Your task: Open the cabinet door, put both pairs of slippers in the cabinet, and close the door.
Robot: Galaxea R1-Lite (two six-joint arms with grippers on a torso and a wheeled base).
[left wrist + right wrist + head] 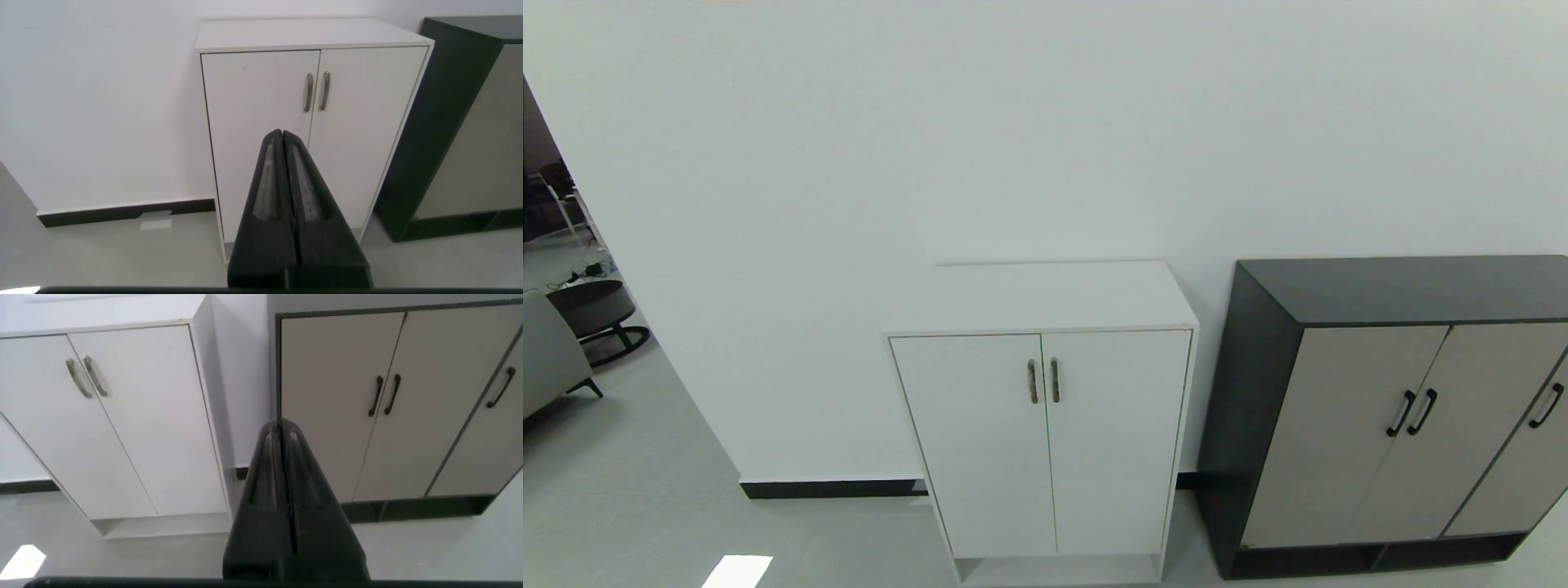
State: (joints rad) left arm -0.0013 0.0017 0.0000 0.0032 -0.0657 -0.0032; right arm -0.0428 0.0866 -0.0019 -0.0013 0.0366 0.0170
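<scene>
White two-door cabinet [1045,441] stands closed beside a black grey-doored cabinet [1380,425]. Wrist views add left gripper [283,135] and right gripper [280,425], both clamped together, empty.

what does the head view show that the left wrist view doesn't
Head view adds: black handles on the dark cabinet, plus a low round table and a grey chair off to the left. Left wrist view adds: the left gripper, fingers shut together, in front of the white cabinet. Both: the white cabinet with both doors closed, its paired handles, the dark cabinet's side and the black skirting.
</scene>
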